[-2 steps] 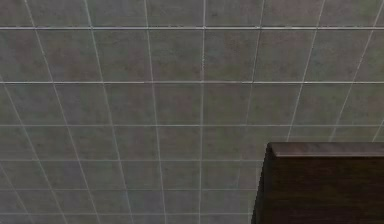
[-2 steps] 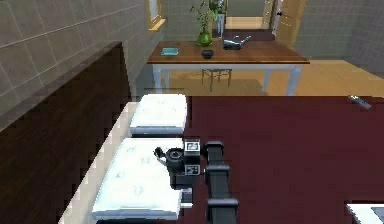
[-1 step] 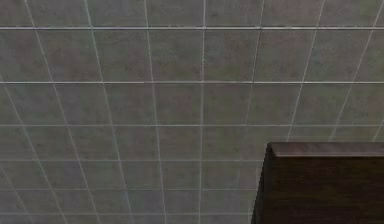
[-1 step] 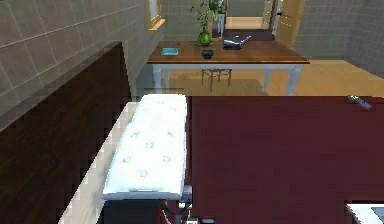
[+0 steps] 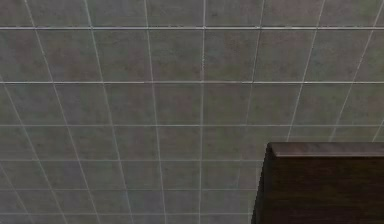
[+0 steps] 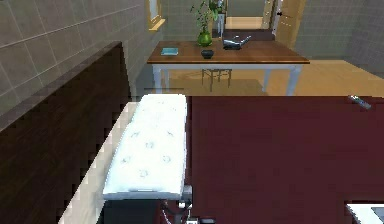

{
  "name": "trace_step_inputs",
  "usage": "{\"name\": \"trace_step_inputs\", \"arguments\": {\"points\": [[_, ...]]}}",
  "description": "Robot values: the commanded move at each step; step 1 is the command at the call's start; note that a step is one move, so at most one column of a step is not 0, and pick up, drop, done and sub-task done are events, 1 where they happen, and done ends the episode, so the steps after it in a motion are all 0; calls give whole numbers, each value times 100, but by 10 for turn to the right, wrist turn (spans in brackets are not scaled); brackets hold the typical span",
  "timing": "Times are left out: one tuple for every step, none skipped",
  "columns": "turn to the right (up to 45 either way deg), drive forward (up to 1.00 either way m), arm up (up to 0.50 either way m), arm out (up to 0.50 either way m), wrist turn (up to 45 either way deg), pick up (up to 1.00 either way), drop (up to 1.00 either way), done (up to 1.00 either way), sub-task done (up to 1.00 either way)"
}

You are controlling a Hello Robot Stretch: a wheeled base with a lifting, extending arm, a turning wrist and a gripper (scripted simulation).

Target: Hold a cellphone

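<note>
jaws low by bed (image 6: 280,150) in arm side view; fwd view: grey tiles (image 5: 150,90).

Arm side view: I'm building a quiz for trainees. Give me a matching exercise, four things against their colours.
Things:
1. pillow
2. bedcover
3. plant pot
4. headboard

Colours:
A. green
B. dark brown
C. white
D. dark red

Pairs: 1-C, 2-D, 3-A, 4-B.
</note>
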Motion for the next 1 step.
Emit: {"name": "trace_step_inputs", "arguments": {"points": [[0, 0, 10, 0, 0, 0, 0, 0, 0]]}}
